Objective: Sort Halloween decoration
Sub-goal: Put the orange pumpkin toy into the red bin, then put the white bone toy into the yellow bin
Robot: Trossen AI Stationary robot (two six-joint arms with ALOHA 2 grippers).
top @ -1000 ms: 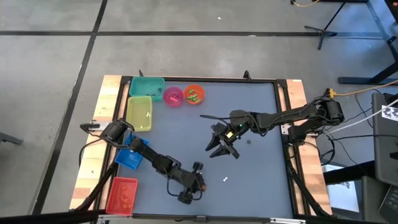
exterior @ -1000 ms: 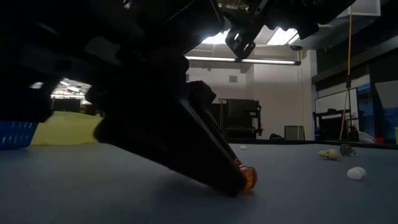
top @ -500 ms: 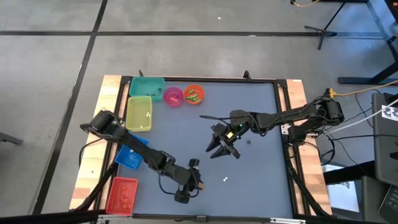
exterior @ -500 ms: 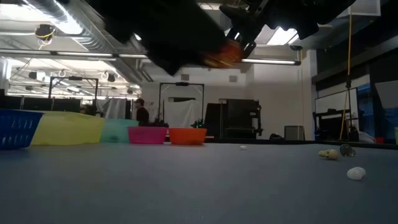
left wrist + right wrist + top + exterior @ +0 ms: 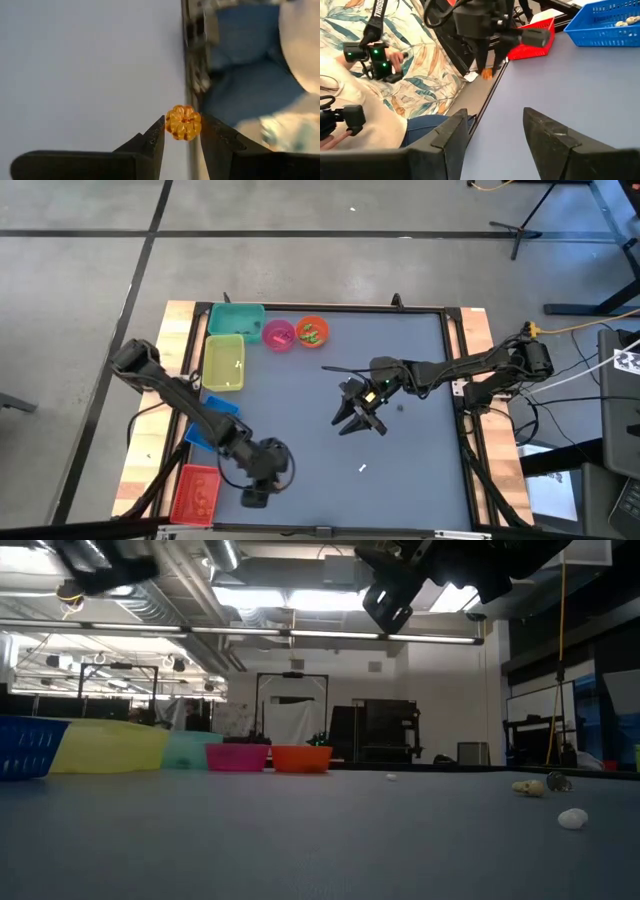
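My left jaws (image 5: 182, 131) are clamping an orange pumpkin (image 5: 183, 122) above the worktop's (image 5: 400, 360) near edge beside the red bin (image 5: 196, 492); both my wrist views are showing it. My right jaws (image 5: 357, 420) are hanging apart mid-worktop.

"TROSSEN" on a strap (image 5: 379, 11)

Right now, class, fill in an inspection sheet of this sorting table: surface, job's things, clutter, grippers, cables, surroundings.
Surface: grey-blue table mat, wooden edges.
Job's things: small orange plastic pumpkin bead; pale trinkets loose on the mat.
Clutter: nothing seen besides the sorting bins, such as the red plastic bin.
Grippers: left gripper shut on the pumpkin bead beside the red bin; right gripper open mid-table.
Cables: yellow cable off the table's right.
Surroundings: a person seated beyond the table edge.
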